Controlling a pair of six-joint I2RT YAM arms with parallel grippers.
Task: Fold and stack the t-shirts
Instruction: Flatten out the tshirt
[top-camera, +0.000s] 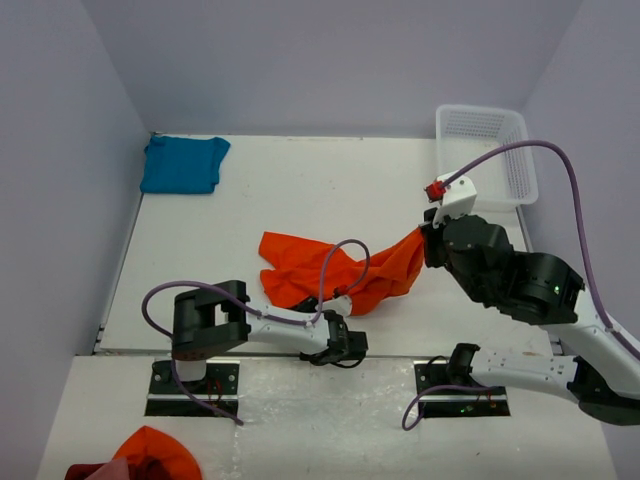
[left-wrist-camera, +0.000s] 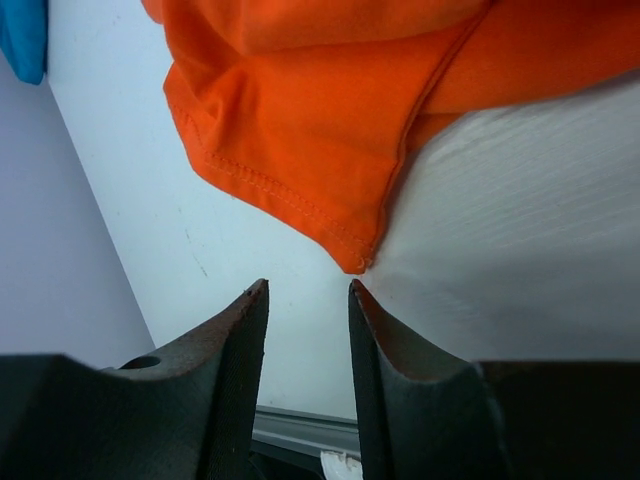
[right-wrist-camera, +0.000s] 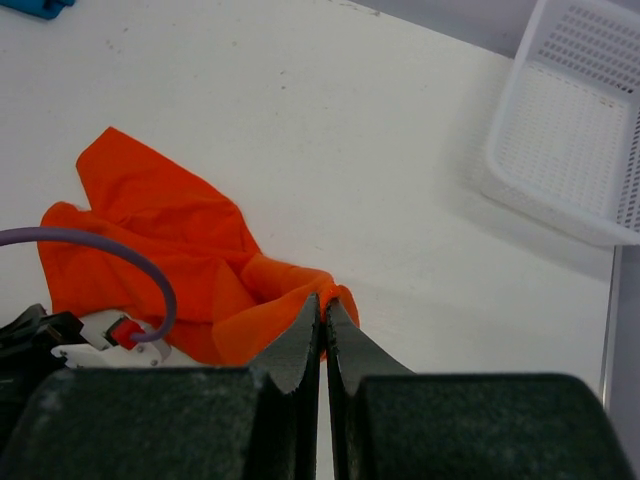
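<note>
The orange t-shirt (top-camera: 295, 262) lies crumpled near the middle of the white bench (top-camera: 300, 190), its right end drawn up off the surface – the right gripper (right-wrist-camera: 323, 303) is clamped tight on that pinch of fabric. The left gripper (left-wrist-camera: 308, 290) sits low by the near edge of the bench, its jaws parted a little with nothing between them; a stitched hem corner of the orange shirt hangs just ahead of its tips, not touching. The teal-blue t-shirt (top-camera: 183, 165) rests folded in the far left corner – well apart from the orange one. A white mesh basket (top-camera: 480, 125) stands at the far right corner.
</note>
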